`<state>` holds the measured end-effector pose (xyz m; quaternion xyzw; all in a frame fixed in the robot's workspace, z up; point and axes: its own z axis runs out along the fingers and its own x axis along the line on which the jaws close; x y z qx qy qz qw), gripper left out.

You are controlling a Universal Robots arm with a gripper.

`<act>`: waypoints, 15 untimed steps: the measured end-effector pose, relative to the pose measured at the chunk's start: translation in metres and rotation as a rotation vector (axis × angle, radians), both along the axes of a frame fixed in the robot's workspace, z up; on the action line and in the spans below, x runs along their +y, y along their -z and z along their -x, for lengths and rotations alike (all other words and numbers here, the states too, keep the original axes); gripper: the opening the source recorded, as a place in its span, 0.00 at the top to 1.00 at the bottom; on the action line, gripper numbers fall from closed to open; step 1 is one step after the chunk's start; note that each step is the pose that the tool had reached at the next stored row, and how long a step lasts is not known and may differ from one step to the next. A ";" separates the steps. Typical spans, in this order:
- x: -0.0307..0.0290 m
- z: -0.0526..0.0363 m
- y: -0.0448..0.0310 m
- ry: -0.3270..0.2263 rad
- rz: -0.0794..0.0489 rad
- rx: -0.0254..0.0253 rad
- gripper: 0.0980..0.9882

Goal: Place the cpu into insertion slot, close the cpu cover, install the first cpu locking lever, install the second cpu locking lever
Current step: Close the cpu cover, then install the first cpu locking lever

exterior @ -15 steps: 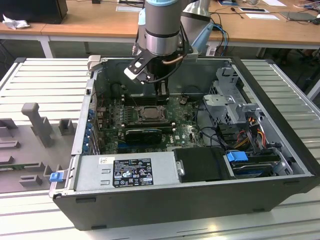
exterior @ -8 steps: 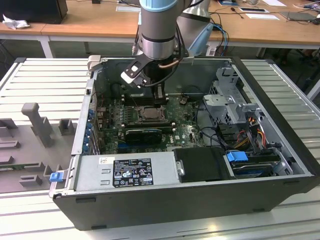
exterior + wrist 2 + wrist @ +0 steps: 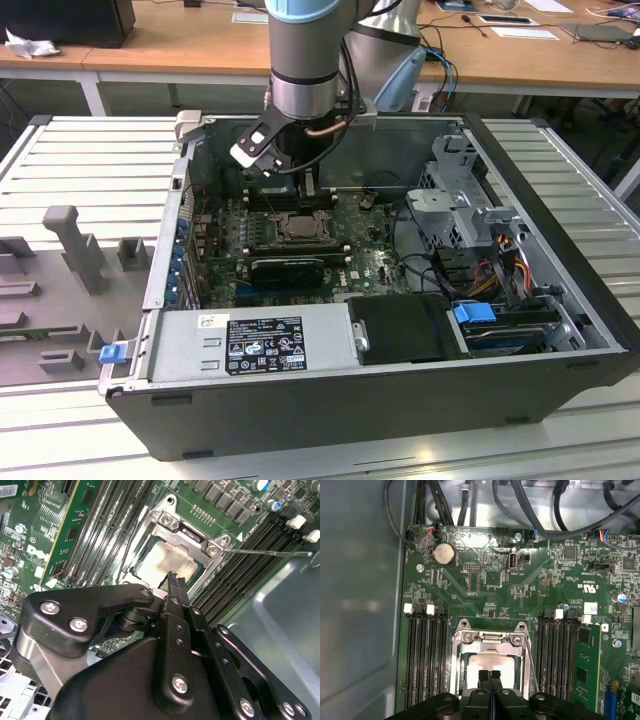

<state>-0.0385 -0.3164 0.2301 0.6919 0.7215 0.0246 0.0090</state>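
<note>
The cpu [image 3: 479, 663] lies in the insertion slot [image 3: 457, 666] on the green motherboard, its pale face showing through the cut-out of the cpu cover [image 3: 489, 638], which lies down over it. My gripper [image 3: 490, 675] is shut with nothing between its fingertips, which hover right over the cpu's near edge. In the second wrist view the gripper [image 3: 175, 580] stands over the cpu [image 3: 167, 559], framed by the cover [image 3: 172, 524]. A thin locking lever [image 3: 265, 553] sticks out sideways from the socket corner. In the exterior view the gripper [image 3: 308, 192] hangs just behind the socket [image 3: 297, 228].
Black memory slots [image 3: 421, 660] flank the socket on both sides. The open case has a power supply [image 3: 255, 345] at the front, a drive cage [image 3: 465, 200] on the exterior view's right, and cables [image 3: 555, 510] between the motherboard and the drive cage. A grey case wall [image 3: 360, 605] stands close by.
</note>
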 end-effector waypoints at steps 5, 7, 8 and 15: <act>0.0000 0.0036 -0.0035 0.000 0.000 0.0000 0.99; 0.0000 0.0036 -0.0046 0.000 0.000 -0.0002 0.99; 0.0000 0.0036 -0.0048 0.000 0.000 0.0000 0.99; 0.0000 0.0036 -0.0083 0.000 0.000 0.0000 0.99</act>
